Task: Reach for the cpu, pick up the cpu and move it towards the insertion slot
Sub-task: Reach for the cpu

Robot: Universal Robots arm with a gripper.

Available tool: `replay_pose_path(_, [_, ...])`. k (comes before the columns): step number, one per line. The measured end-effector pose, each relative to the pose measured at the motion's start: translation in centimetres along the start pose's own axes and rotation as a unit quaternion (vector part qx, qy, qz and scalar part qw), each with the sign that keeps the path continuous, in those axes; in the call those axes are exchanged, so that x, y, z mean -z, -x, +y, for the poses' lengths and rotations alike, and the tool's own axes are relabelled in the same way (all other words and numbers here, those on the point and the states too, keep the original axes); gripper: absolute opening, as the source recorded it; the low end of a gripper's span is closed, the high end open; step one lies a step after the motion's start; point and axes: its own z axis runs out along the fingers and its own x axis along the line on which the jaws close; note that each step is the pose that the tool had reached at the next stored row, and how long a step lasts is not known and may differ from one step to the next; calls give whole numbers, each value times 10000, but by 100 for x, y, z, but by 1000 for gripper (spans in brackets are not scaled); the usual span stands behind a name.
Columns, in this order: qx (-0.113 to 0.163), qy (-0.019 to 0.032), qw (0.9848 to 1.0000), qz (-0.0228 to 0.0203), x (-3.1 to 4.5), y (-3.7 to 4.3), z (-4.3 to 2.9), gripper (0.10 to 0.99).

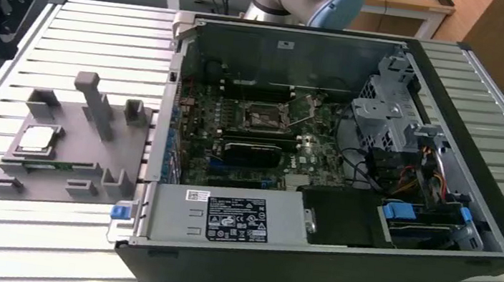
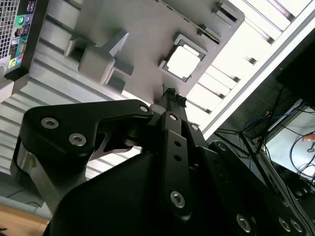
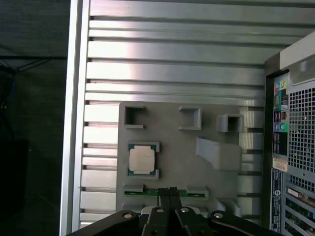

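Note:
The cpu (image 1: 39, 139) is a small square chip with a silver top, lying flat in a recess of the grey fixture plate (image 1: 72, 122) on the exterior view's left. Both wrist views look down on the cpu (image 3: 142, 159) (image 2: 183, 62) from well above. My gripper (image 3: 170, 190) (image 2: 171, 93) is shut, its thin black fingers pressed together with nothing between them, hanging high over the fixture beside the cpu and apart from it. The insertion slot (image 1: 262, 117), a square socket with a silver frame and dark centre, sits on the motherboard inside the open computer case.
The open computer case (image 1: 471, 233) lies on a slatted metal table (image 1: 101, 36), with its power supply (image 1: 223, 218) at the front. Upright grey posts (image 1: 93, 100) rise from the fixture plate. A narrow green memory stick (image 3: 134, 192) lies in the fixture near the cpu.

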Motion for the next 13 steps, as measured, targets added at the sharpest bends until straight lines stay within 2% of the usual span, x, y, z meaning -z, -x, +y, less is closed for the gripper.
replay_pose_path(13, [0, 0, 10000, 0, -27, -233, 3, 106])
